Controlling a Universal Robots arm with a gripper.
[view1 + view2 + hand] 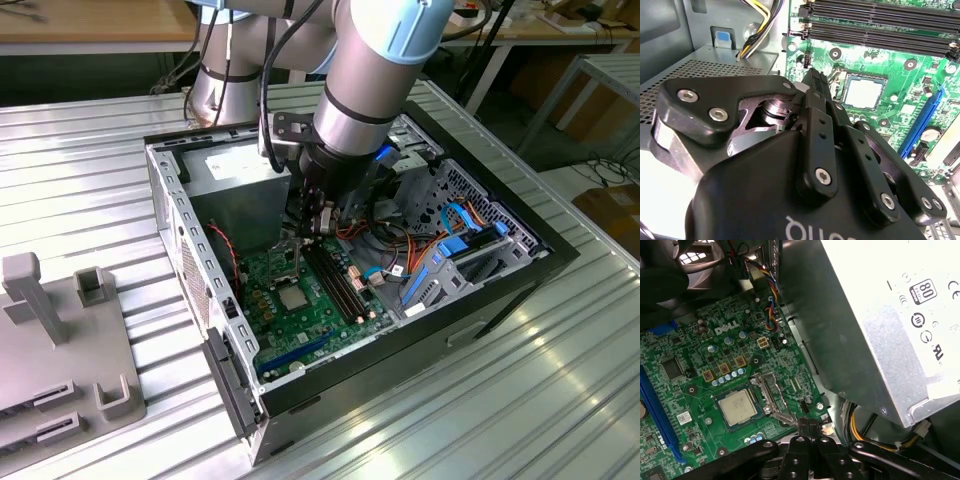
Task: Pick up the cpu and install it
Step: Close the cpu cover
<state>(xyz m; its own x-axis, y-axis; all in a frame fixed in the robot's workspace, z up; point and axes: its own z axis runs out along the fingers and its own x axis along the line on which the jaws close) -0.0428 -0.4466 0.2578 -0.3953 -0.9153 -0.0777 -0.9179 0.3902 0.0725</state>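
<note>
While my claw (809, 432) hangs inside the open computer case (520, 290), its fingers pressed together on nothing, I see its tips near the motherboard (700, 375) edge beside the socket. The cpu (738, 406) lies flat in that socket, just beside the claw tips, its silver top bare. Close on the other side stands the grey power supply (880, 330), its yellow and black wires (865, 432) running under the claw. Black memory slots (880, 25) lie beyond the cpu.

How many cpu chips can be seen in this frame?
1. The cpu sits in its socket on the green motherboard, inside the open computer case, close to the gripper. The arm covers part of the board, so another could be hidden.
</note>
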